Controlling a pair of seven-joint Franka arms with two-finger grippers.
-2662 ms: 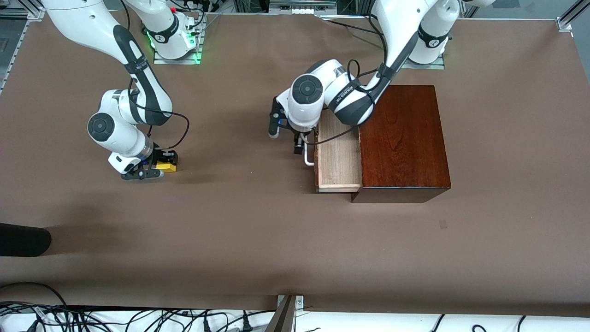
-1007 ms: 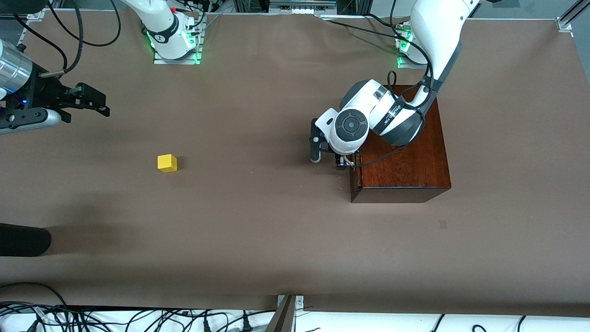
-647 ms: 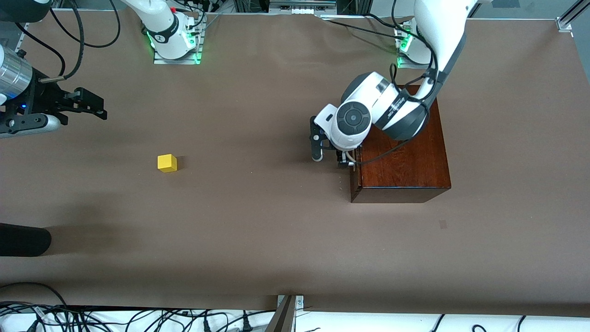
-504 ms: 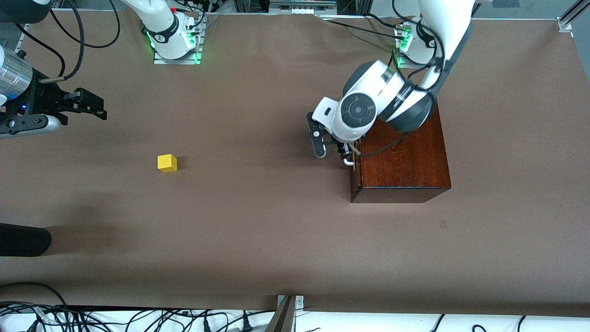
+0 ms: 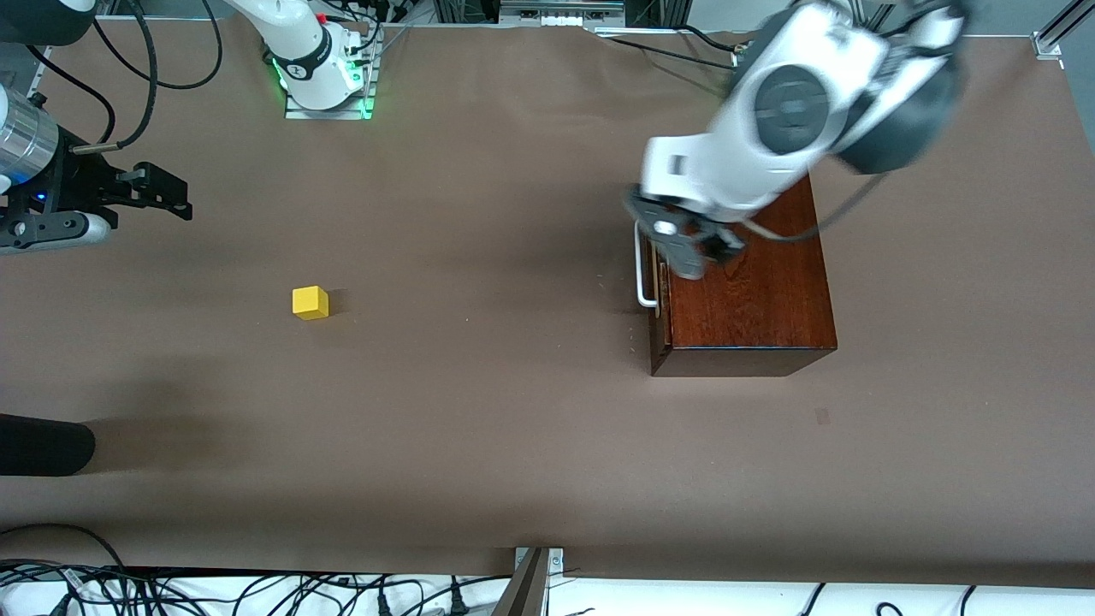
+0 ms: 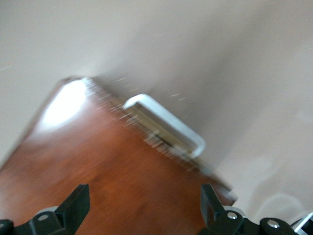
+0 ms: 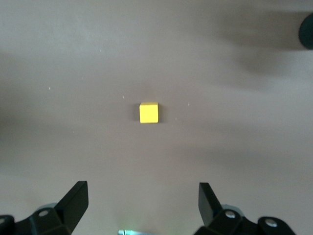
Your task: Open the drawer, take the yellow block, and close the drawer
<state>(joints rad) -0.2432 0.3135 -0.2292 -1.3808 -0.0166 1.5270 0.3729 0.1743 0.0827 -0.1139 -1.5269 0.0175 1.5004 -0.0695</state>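
The yellow block [image 5: 310, 302] sits alone on the brown table toward the right arm's end; it also shows in the right wrist view [image 7: 148, 112]. My right gripper [image 5: 175, 197] is open and empty, up in the air, with the block ahead of its fingers [image 7: 76, 200]. The drawer is shut in the dark mahogany box [image 5: 746, 291], and its white handle [image 5: 642, 267] is free. My left gripper [image 5: 693, 248] is open and empty, blurred, over the box's top at the handle end. In the left wrist view the handle [image 6: 166, 125] lies ahead of the open gripper [image 6: 143, 210].
A dark rounded object [image 5: 43, 445] lies at the table's edge at the right arm's end, nearer to the front camera than the block. Cables run along the table's near edge [image 5: 257, 590]. Both arm bases stand along the table's top edge.
The drawer went from open to shut. My left gripper left the handle and rose over the box. My right gripper left the yellow block on the table and lifted away.
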